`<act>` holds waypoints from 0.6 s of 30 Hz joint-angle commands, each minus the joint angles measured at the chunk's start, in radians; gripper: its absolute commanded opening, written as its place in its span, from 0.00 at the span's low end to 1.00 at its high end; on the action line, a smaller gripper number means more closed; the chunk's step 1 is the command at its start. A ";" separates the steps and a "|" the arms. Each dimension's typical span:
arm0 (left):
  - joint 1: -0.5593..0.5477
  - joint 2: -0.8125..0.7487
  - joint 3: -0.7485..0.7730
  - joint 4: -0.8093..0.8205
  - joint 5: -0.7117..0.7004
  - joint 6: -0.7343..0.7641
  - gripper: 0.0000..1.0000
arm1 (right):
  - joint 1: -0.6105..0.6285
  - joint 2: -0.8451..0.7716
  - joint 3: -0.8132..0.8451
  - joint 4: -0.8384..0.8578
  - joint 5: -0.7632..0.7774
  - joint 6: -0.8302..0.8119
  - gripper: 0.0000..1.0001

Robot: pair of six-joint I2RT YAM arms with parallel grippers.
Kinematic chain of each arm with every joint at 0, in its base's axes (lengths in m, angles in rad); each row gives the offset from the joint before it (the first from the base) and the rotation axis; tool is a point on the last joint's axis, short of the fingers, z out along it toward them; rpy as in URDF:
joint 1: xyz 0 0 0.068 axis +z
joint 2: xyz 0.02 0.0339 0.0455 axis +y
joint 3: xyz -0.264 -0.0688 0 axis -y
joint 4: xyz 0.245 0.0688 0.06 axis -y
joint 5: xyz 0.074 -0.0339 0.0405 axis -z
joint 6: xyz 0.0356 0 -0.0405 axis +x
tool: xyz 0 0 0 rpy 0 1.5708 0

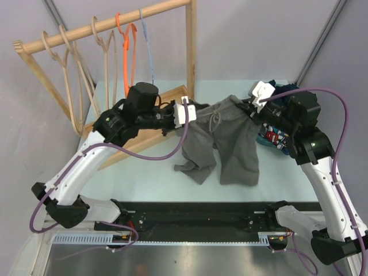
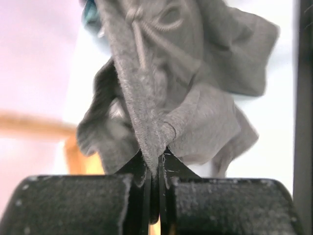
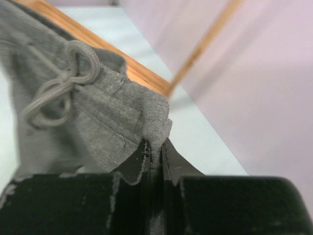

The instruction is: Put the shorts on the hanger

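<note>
Dark grey shorts (image 1: 221,138) are hanging between the two tools over the middle of the worktop (image 1: 144,172), toward its far edge. The waistband is being held up while the legs are drooping, and their hems seem to be hanging free above the surface. The left tool (image 1: 185,112) is pinching one end of the waistband, its jaws pressed together on a fold of fabric. The right tool (image 1: 257,98) is gripping the other end in the same way, jaws closed on a bunched edge, with the knotted drawstring (image 3: 58,83) dangling just beside it.

At the far left corner a wooden rack (image 1: 190,52) is standing. The light-blue hanger (image 1: 150,63) is hanging from its rail, nearest the upright post, well apart from the shorts. An orange hanger (image 1: 127,57) is hanging just beside it, with wooden hangers (image 1: 75,75) further left. A colourful printed cloth (image 1: 273,135) is lying near the right edge, partly hidden by the right arm.
</note>
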 commanded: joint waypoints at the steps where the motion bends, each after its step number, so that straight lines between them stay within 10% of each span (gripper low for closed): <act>1: 0.017 -0.050 -0.017 -0.316 -0.289 0.045 0.00 | -0.038 -0.023 -0.007 0.069 -0.072 0.019 0.00; 4: -0.003 -0.108 -0.233 -0.301 -0.326 0.014 0.00 | -0.015 -0.064 -0.133 0.004 -0.181 0.001 0.00; 8: -0.034 -0.165 -0.420 -0.271 -0.181 0.032 0.44 | 0.083 -0.158 -0.332 -0.104 -0.190 -0.180 0.00; 11: -0.042 -0.229 -0.559 -0.218 -0.071 0.065 0.59 | 0.121 -0.254 -0.458 -0.260 -0.195 -0.399 0.00; 18: -0.042 -0.277 -0.746 -0.005 -0.034 0.097 0.71 | 0.126 -0.411 -0.581 -0.461 -0.186 -0.617 0.01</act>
